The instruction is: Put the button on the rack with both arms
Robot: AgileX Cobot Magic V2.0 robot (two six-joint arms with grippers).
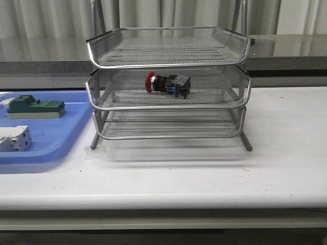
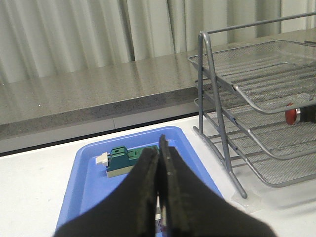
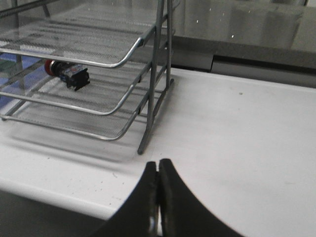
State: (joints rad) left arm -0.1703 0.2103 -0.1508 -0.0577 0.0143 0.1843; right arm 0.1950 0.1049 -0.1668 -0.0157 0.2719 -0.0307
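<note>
The button (image 1: 167, 83), with red head and black-and-blue body, lies on its side on the middle tier of the silver wire-mesh rack (image 1: 168, 61). It also shows in the right wrist view (image 3: 66, 72), and its red head in the left wrist view (image 2: 292, 115). Neither arm shows in the front view. My left gripper (image 2: 159, 148) is shut and empty above the blue tray (image 2: 89, 187), left of the rack (image 2: 256, 94). My right gripper (image 3: 158, 165) is shut and empty over the white table, to the right of the rack (image 3: 148, 89).
The flat blue tray (image 1: 66, 132) left of the rack holds a green-topped block (image 1: 36, 107) and a white terminal block (image 1: 14, 139). The green block also shows in the left wrist view (image 2: 123, 159). A grey ledge (image 1: 286, 51) and curtains run behind the white table (image 1: 286, 153).
</note>
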